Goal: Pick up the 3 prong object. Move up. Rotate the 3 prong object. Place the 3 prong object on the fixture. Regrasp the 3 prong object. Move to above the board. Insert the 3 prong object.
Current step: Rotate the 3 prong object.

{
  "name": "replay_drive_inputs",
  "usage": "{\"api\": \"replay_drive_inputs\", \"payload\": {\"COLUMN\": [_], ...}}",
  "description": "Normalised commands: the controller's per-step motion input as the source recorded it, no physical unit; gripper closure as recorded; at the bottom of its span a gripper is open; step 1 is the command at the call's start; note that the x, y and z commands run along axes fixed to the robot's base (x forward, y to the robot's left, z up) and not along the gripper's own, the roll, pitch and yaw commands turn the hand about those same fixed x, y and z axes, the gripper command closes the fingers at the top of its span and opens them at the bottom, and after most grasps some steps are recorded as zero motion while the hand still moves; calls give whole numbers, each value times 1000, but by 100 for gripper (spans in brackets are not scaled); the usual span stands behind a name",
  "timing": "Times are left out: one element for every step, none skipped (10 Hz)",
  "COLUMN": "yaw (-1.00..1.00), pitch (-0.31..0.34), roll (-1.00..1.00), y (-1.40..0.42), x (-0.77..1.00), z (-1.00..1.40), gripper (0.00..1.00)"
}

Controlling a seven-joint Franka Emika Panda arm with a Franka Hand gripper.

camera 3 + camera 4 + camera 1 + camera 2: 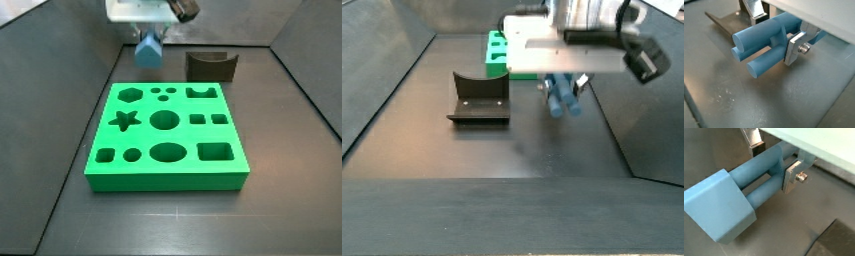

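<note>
My two wrist views: very close, looking down past gripper (777, 31) at 3 prong object (767, 42) from opposite ends, dark floor behind. Side view: high, facing across board (167, 170) toward fixture (211, 66) at back. Other side view: lower, opposite end, fixture (478, 98) nearer, board (497, 52) behind. Both side views share gripper (150, 38), board, fixture.

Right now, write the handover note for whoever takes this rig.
Gripper: shut on the 3 prong object, held clear of the floor, beside the fixture, behind the board.
Fixture: nothing on it in both side views.
Board: its cut-outs look unfilled.
Done: pickup and lift.
Left: rotation cannot be judged; placing on the fixture, regrasp, move above the board, insert.
</note>
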Motion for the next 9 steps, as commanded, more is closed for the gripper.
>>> {"api": "replay_drive_inputs", "payload": {"yaw": [16,13,13,14,16,0,0,0,-3], "pitch": [-10,-5,-9,-11,-17,0,0,10,34], "roll": [-13,-19,-20,-25,-27,0,0,-2,-2], "y": [4,5,5,3,3,0,0,-1,0], "x": [47,46,47,41,39,0,0,-6,-13], "z": [-862,-651,-549,-354,-211,0,1000,1000,1000], "gripper": [100,100,100,100,100,0,0,0,0]}}
